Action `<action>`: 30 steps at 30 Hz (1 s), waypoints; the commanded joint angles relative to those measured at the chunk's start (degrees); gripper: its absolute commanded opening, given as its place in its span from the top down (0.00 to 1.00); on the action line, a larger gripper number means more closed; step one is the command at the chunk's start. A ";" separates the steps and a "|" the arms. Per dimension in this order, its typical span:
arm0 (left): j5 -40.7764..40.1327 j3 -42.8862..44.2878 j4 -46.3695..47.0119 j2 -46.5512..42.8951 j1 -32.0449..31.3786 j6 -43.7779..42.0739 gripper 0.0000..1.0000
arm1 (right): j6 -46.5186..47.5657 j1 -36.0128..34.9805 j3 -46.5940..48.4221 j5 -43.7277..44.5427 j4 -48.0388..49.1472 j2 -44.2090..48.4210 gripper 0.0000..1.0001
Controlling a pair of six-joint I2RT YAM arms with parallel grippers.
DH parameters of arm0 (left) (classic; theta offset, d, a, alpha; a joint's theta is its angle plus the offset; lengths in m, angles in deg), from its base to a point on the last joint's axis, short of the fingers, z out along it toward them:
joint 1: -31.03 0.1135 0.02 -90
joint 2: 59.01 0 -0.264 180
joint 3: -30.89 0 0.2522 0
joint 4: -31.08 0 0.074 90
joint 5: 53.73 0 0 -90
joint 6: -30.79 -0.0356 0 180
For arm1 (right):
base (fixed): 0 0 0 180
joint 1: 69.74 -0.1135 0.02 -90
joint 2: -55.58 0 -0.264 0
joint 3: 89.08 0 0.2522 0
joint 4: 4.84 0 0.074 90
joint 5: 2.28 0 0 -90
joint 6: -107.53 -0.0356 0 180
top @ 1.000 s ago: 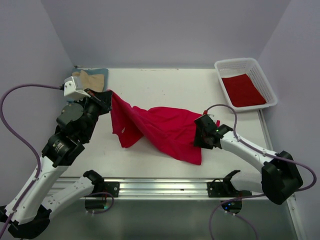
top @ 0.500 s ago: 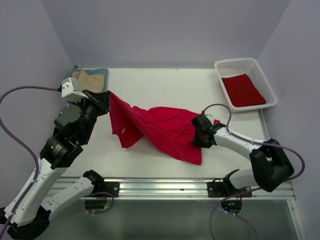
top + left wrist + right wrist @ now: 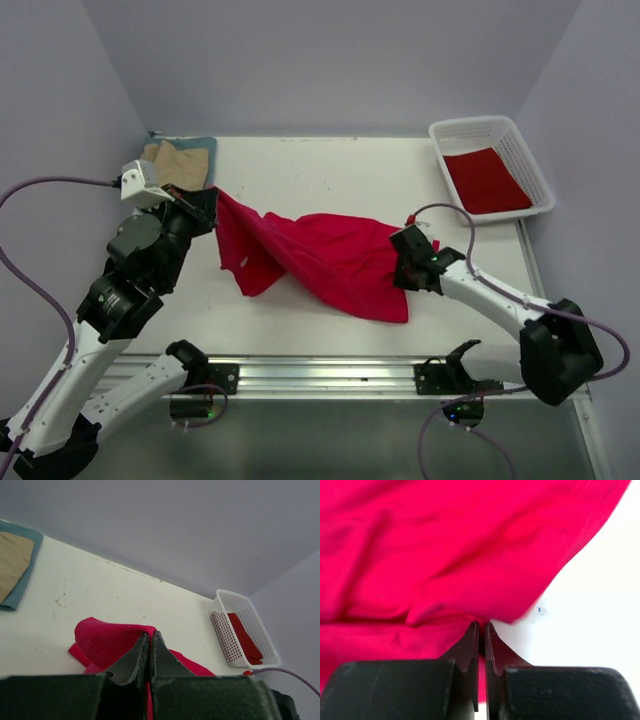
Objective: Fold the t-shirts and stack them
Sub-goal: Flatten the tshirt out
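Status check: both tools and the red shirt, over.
Left tool shut on red shirt, left end raised. Right tool shut on its right edge. Shirt crumpled, unfolded, mid-table. Nothing in the way.

white basket (image 3: 531,160) (far right) on table (image 3: 330,170)

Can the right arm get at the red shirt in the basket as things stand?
Probably not yet: the way to the open basket looks free, but the right hand is shut on the spread red shirt.
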 commanded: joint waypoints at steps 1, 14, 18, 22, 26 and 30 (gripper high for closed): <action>-1.57 0.11 -0.05 -0.65 0.40 0.37 1.00 | 2.46 0.19 1.98 2.29 -5.62 11.43 1.00; -3.24 3.62 -1.82 -2.14 0.40 -8.42 1.00 | 10.89 0.19 22.62 4.13 -19.71 26.42 1.00; -3.15 6.61 -0.41 -2.84 0.40 -12.02 1.00 | 12.57 0.19 27.46 6.51 -19.96 24.31 1.00; -3.94 8.46 -1.64 -3.11 0.40 -12.29 1.00 | 12.48 0.19 28.61 6.06 -21.89 20.98 1.00; -3.86 7.14 -2.25 -3.81 0.40 -11.33 1.00 | 11.34 0.19 25.20 5.90 -22.69 17.37 1.00; -4.12 6.44 -2.61 -4.42 0.40 -10.80 1.00 | 9.94 0.19 20.98 4.05 -20.58 17.10 1.00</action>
